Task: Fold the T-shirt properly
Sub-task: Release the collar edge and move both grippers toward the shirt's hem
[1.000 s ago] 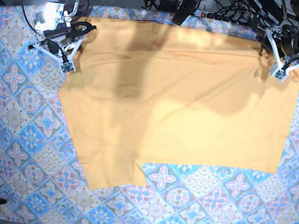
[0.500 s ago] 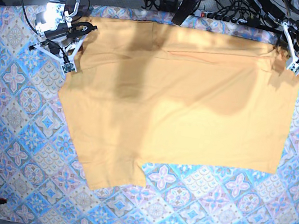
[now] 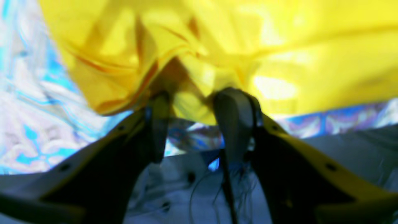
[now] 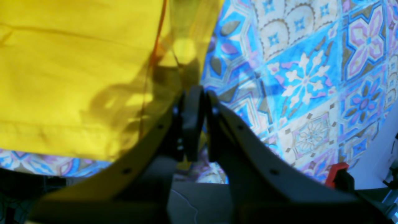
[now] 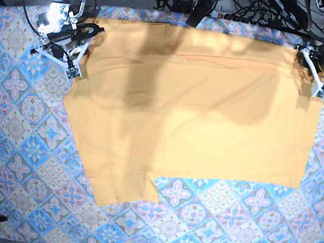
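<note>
- Base view: high overhead, straight down on the whole counter (image 5: pixel 18 136).
- Left wrist: very near, blurred, past its jaws at the far right corner.
- Right wrist: very near, at the far left corner; both corners shared with base.

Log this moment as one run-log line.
shirt: spread flat | left gripper: around shirt edge | right gripper: shut on shirt edge

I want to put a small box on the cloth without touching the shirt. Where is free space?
Free tablecloth lies along the near edge below the T-shirt, and down the side strip under the right gripper. The far edge is crowded: both the right and left gripper sit at the shirt's corners, cables behind.
</note>
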`<action>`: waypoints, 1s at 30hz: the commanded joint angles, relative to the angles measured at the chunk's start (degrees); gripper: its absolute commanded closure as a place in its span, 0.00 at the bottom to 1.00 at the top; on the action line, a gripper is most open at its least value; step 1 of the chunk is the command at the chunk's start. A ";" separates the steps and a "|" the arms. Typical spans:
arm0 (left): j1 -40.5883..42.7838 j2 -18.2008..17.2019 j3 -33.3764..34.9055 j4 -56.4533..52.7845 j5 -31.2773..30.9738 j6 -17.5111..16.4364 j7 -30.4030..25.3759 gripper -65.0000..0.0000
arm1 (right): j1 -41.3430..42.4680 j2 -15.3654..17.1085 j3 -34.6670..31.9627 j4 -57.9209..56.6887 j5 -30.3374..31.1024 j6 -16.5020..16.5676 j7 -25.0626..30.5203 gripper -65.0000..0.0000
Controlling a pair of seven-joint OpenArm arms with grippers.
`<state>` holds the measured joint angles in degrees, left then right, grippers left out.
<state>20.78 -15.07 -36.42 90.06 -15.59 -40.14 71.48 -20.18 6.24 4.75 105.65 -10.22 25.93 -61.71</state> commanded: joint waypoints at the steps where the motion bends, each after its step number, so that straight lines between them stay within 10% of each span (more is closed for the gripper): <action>1: -0.51 -0.53 -1.77 0.80 0.52 0.14 0.21 0.57 | 0.27 0.57 0.30 0.95 -0.11 -0.13 0.39 0.94; 16: -7.46 -0.62 -3.88 -10.11 0.69 0.14 -4.19 0.57 | 0.54 0.40 0.30 1.56 -0.20 -0.13 0.48 0.93; 30: -9.30 1.05 -4.41 16.27 0.69 0.14 3.37 0.57 | 8.62 0.57 2.15 4.29 -0.20 -0.13 -0.48 0.93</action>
<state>12.21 -13.17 -40.56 105.56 -14.76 -40.12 75.48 -12.16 6.04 6.66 108.92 -9.98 25.96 -62.35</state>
